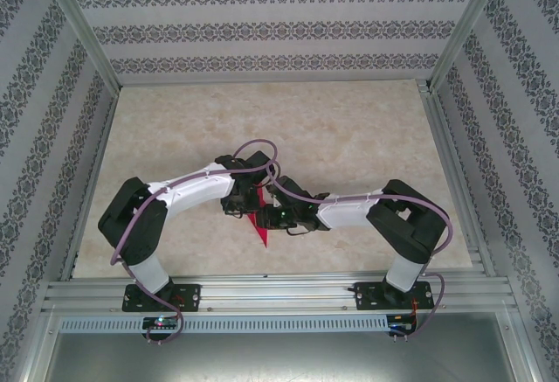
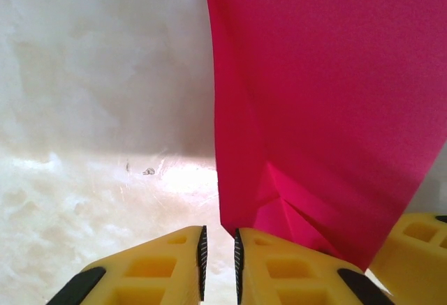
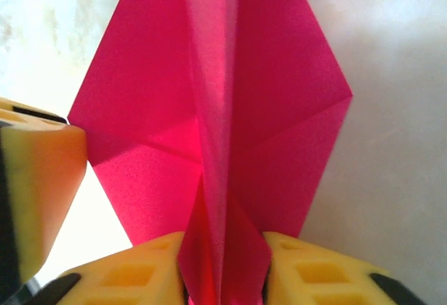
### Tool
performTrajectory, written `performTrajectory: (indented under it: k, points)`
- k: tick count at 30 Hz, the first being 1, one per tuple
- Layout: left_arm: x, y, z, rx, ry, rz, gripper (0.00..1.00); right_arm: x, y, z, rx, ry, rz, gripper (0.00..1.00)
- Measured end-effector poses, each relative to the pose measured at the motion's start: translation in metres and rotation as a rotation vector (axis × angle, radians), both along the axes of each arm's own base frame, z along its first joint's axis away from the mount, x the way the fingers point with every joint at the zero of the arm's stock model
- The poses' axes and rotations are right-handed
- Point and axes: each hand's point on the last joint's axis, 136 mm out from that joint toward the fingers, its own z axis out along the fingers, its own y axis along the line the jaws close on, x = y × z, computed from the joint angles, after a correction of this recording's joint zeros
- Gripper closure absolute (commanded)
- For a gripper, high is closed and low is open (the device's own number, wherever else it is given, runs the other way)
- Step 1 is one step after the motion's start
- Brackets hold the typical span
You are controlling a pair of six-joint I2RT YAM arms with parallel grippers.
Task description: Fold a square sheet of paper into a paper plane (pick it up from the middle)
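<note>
The magenta paper plane (image 3: 230, 102) is a half-folded kite shape with a raised centre crease, held on edge above the table. My right gripper (image 3: 223, 266) is closing on its lower end, and the folded layers fill the space between both yellow fingers. My left gripper (image 2: 218, 253) stands beside the paper (image 2: 328, 95) with its jaws a narrow slit apart. Nothing is in that slit; the paper's lower corner lies against the outside of the right finger (image 2: 293, 270). In the top view both grippers (image 1: 238, 205) (image 1: 278, 218) meet at the paper (image 1: 260, 230), in the table's near middle.
The beige marble table (image 1: 349, 128) is ringed by an aluminium frame and patterned walls. A finger of my left gripper (image 3: 35, 186) sits at the left edge of the right wrist view, close to the paper. A yellow finger of my right gripper (image 2: 419, 249) shows at the lower right of the left wrist view.
</note>
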Motion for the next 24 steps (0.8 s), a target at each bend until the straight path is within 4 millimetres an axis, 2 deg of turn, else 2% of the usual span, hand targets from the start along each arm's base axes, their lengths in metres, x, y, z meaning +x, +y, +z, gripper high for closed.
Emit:
performTrajectory:
  k: [5, 9, 14, 17, 20, 24]
  points:
    - [0.0, 0.0, 0.012, -0.032, -0.038, 0.001, 0.76, 0.002, -0.001, 0.0, -0.031, -0.018, 0.007, 0.88]
    - [-0.001, 0.005, 0.034, -0.091, -0.132, 0.013, 0.72, 0.005, -0.01, 0.005, -0.098, -0.035, -0.005, 0.92]
    - [0.009, 0.016, 0.074, -0.134, -0.301, 0.048, 0.7, 0.021, -0.034, 0.036, -0.231, -0.129, -0.067, 0.93]
    - [0.014, 0.027, 0.09, -0.143, -0.378, 0.088, 0.69, 0.031, -0.05, 0.055, -0.309, -0.189, -0.105, 0.93]
    - [0.014, 0.04, 0.094, -0.138, -0.414, 0.132, 0.68, 0.035, -0.065, 0.061, -0.395, -0.209, -0.129, 0.93]
    - [0.006, 0.056, 0.082, -0.112, -0.412, 0.183, 0.67, 0.036, -0.08, 0.057, -0.5, -0.2, -0.13, 0.92]
